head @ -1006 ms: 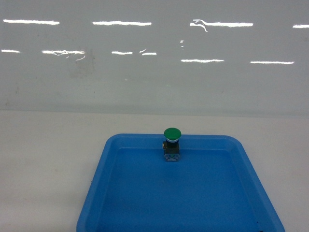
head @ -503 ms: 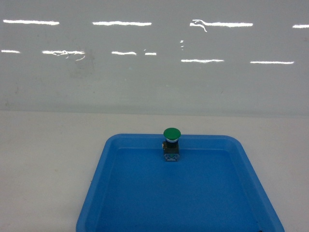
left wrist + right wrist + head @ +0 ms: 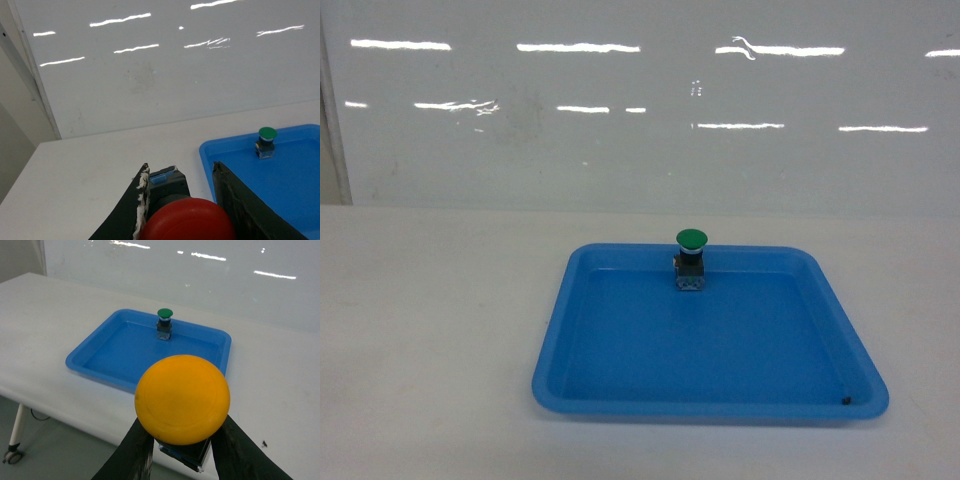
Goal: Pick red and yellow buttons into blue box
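Red-capped mushroom push button (image 3: 187,220) on its black-and-clear switch block sits clamped between the dark fingers of our left gripper (image 3: 181,200), its dome filling the bottom of the left wrist view. Our right gripper (image 3: 181,442) likewise grasps the yellow-capped mushroom push button (image 3: 182,400), the block pinched between the two black fingers and the cap facing the camera.

Beyond the left jaws, up and to the right, lies a shallow blue plastic tray (image 3: 570,340) on the white table (image 3: 430,330); beyond the right jaws the same tray appears ahead and slightly left. A green-capped push button (image 3: 690,255) stands upright inside the tray against its far rim. A tiny dark speck rests in the tray's near right corner.

A glossy white wall (image 3: 640,150) behind the table mirrors strips of ceiling light. The right wrist view shows the table's near edge, a white leg on a castor and grey floor below. The deep blue crate appears in none of our views.
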Robot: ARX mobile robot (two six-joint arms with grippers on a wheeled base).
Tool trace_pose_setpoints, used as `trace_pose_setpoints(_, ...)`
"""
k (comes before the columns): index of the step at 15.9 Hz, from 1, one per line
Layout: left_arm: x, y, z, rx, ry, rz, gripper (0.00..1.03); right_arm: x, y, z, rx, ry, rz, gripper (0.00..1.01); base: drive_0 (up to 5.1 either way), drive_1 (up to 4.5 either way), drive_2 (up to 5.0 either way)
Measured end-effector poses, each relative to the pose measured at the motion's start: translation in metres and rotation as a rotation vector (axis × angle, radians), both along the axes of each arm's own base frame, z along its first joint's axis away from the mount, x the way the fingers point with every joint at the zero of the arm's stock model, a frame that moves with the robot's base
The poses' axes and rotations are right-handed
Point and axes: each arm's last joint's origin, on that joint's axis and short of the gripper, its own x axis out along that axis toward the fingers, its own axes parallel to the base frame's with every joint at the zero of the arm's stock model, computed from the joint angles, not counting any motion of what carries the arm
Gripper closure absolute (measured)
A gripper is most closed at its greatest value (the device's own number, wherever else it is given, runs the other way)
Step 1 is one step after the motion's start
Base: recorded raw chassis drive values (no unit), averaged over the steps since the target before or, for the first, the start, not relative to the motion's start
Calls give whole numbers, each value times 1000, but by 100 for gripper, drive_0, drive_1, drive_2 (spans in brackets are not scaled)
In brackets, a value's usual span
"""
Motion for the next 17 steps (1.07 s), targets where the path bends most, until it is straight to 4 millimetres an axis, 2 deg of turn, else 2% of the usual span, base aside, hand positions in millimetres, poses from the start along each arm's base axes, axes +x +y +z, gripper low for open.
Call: trace_pose_setpoints(17, 0, 0, 0, 0, 1, -2, 72, 0, 0, 0, 0, -1, 0, 76, 0, 0, 0)
